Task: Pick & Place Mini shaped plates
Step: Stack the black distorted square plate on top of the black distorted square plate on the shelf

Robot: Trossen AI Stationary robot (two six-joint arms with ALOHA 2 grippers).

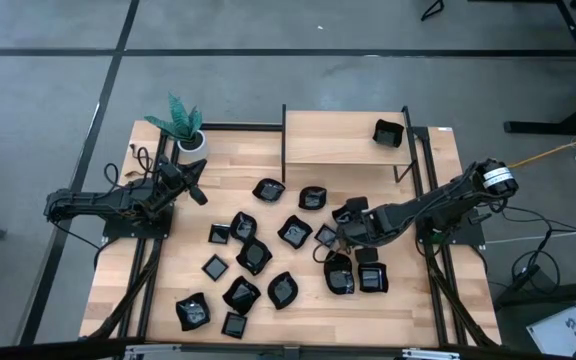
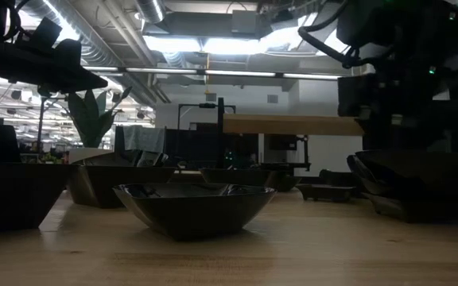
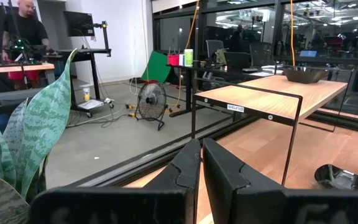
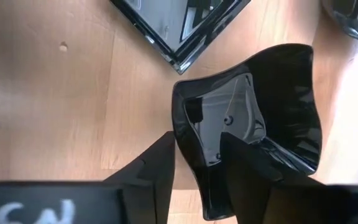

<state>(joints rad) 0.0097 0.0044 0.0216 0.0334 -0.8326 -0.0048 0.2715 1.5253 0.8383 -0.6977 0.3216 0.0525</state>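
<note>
Right tool (image 4: 194,165) straddles glossy wavy-edged black plate (image 4: 253,118) – wood-grain table (image 4: 61,118)

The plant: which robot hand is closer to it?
The left hand is closer, right beside the plant. The right hand is far across the table among the plates.

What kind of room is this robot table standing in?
Probably an open office or lab workshop. Beyond the table are desks with a monitor, a floor fan, glass partitions and bare ceiling ducts, and a person working at a desk.
</note>
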